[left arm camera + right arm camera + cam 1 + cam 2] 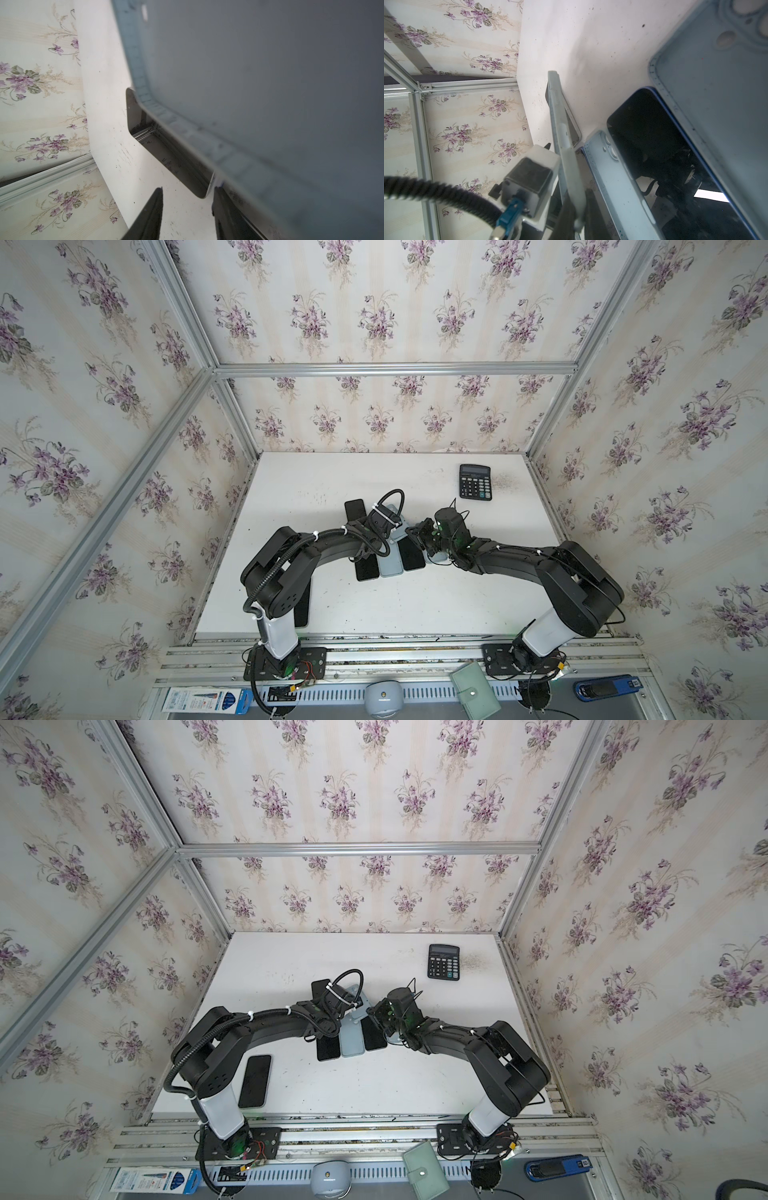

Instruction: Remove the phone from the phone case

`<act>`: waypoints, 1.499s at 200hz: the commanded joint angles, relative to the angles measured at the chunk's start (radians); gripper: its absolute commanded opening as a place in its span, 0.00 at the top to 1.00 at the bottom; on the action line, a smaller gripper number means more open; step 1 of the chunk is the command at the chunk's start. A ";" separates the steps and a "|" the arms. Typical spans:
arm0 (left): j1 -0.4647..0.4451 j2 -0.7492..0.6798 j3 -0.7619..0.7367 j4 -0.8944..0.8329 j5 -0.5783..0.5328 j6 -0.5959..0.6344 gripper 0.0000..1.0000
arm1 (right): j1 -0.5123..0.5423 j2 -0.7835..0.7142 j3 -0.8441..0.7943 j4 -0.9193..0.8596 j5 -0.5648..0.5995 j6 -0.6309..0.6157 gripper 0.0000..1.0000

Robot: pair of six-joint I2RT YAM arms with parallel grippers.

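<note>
While the right gripper [577, 205] is clenched on the thin rim of the phone case [559, 116], that pale blue, matte shell stands tilted up on its edge. The right wrist view shows it as a narrow slab with a small oval button bump on its side. In the left wrist view its broad, smooth grey-blue face fills most of the frame, and a finely ribbed lip edges its rounded corner. The phone [166, 153], a glossy black slab with rounded corners and a silvery rim, lies flat on the white, speckled table [108, 124] under the raised shell's lower edge. Whether the two touch cannot be told. The left gripper [188, 197] is released and grasps nothing: its dark, tapered fingers stand apart with bare tabletop between them, one just beside the phone's corner. Nearer the robot a second pale blue case [390, 566] lies between two black-screened handsets [366, 570]. A black calculator [475, 482] sits well apart at the table's far right.
</note>
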 commanded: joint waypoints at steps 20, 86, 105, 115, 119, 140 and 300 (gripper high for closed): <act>0.008 -0.115 0.044 -0.010 -0.032 -0.118 0.34 | 0.003 0.047 0.027 0.111 0.035 0.013 1.00; 0.020 -0.413 0.026 -0.162 0.007 -0.431 0.08 | 0.055 0.142 0.091 0.133 0.185 0.038 1.00; 0.020 -0.512 0.005 -0.212 0.035 -0.533 0.04 | 0.068 0.178 0.110 0.140 0.224 0.051 1.00; 0.023 -0.562 -0.003 -0.244 0.061 -0.589 0.02 | 0.076 0.198 0.116 0.157 0.248 0.058 1.00; 0.025 -0.590 -0.007 -0.255 0.067 -0.612 0.01 | 0.078 0.206 0.120 0.163 0.259 0.063 1.00; 0.035 -0.695 -0.031 -0.314 0.123 -0.740 0.00 | 0.096 0.247 0.131 0.224 0.319 0.079 1.00; 0.039 -0.911 -0.110 -0.481 0.144 -0.976 0.00 | 0.153 0.395 0.243 0.214 0.364 0.136 0.82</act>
